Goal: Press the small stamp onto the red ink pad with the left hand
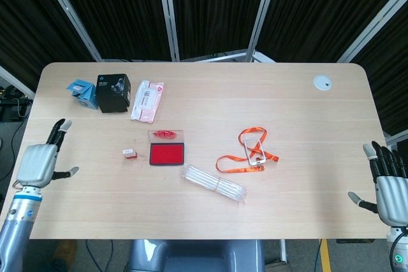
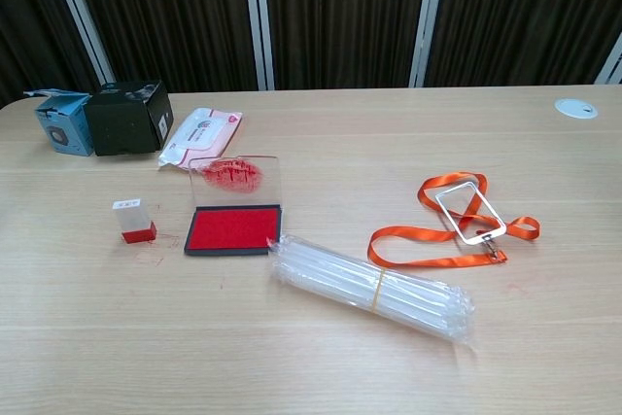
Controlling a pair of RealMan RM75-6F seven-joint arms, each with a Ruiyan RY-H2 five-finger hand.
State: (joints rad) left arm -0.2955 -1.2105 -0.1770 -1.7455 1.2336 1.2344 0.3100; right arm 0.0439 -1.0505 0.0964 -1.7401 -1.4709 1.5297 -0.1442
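None of the task's contact steps is done, judging from how things lie. The left hand point(image 1: 39, 162) hangs over the left edge of the tabletop point(image 1: 306, 119) with its fingers spread and nothing in them, well apart from the small stamp point(image 1: 129, 153); only the head view shows it, the chest view does not. The small stamp stands upright on its red base, on the bare wood just left of the red ink pad point(image 1: 167, 153), near it but not touching. The pad lies open, its clear lid point(image 2: 235, 175) tipped up behind the red surface and smeared with ink. What is left, as I judge it: reach in to the stamp, grip it, carry it over the pad and press it down. Further out, a bundle of clear plastic tubes point(image 2: 373, 286) lies just right of the pad's front corner, an orange lanyard point(image 2: 455, 221) beyond it, and a wipes packet point(image 2: 201, 134), a black box point(image 2: 126, 117) and a blue box point(image 2: 59, 121) sit at the far left. The right hand point(image 1: 390, 183) waits off the right edge, fingers apart and empty.
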